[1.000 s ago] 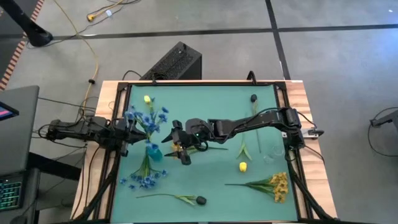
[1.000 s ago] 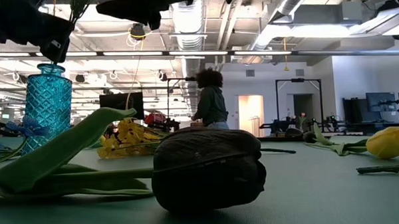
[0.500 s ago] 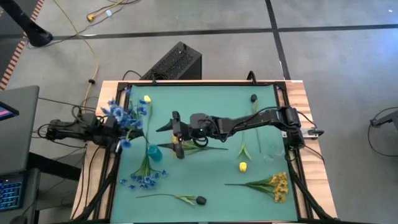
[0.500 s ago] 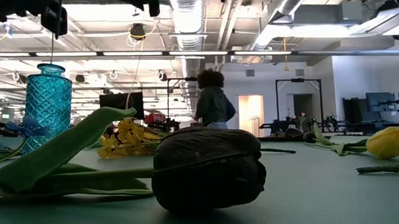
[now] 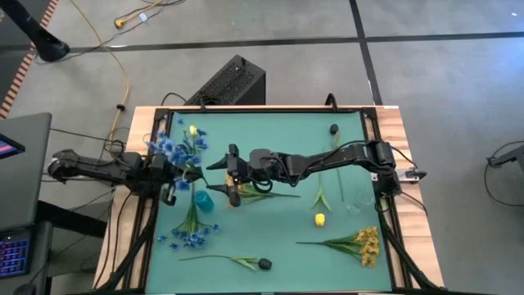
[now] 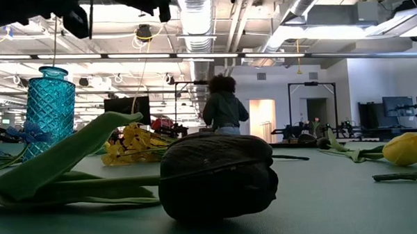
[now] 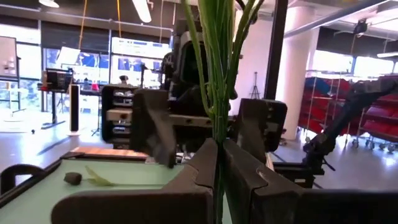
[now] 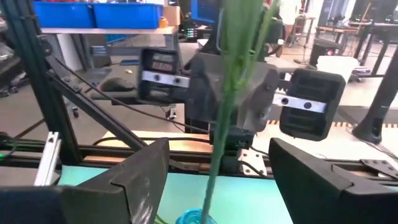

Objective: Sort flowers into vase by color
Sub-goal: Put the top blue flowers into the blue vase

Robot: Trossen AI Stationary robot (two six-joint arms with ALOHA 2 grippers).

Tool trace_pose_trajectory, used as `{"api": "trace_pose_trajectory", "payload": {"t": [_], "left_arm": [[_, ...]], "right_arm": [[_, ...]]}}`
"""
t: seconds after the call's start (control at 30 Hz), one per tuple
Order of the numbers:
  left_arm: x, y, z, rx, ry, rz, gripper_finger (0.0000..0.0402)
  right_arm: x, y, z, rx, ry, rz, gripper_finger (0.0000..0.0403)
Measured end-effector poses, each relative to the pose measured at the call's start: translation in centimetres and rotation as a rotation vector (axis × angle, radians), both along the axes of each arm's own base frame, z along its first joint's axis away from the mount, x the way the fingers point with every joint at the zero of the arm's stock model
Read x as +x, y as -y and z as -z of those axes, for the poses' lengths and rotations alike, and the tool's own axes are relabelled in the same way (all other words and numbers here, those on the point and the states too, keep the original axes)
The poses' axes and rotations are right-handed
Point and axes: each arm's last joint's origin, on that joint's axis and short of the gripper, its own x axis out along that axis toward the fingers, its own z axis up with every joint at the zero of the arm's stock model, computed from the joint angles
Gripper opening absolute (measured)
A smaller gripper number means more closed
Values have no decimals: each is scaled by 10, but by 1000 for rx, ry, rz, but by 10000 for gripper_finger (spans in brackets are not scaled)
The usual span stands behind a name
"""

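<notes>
Left end effector (image 5: 169, 170) clamps a blue sprig (image 5: 173, 148) upright, blossoms topmost, left of frame; right end effector (image 5: 232, 174) gapes empty.

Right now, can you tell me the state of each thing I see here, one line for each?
Left pincer: shut on the blue sprig.
Blue sprig: held up over the table's left edge.
Right pincer: open, by the blue vase, holding nothing.
Blue vase: upright, with no flower in it.
Dark bud: lying flat.
Yellow bud: lying flat.
Yellow-orange sprig: lying flat.
</notes>
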Motion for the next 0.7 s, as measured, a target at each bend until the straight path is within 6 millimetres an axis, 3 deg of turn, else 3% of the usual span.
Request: {"api": "trace_pose_trajectory", "payload": {"t": [0.4, 0.57, 0.7], "left_arm": [[24, 3, -3, 47, -16, -29, 0], [25, 3, -4, 53, -24, -32, 0], [25, 3, -3, 55, -41, -32, 0]], "right_arm": [[0, 4, 6, 48, -70, 16, 296], [0, 5, 8, 48, -84, 18, 261], [0, 7, 8, 48, -84, 21, 209]]}}
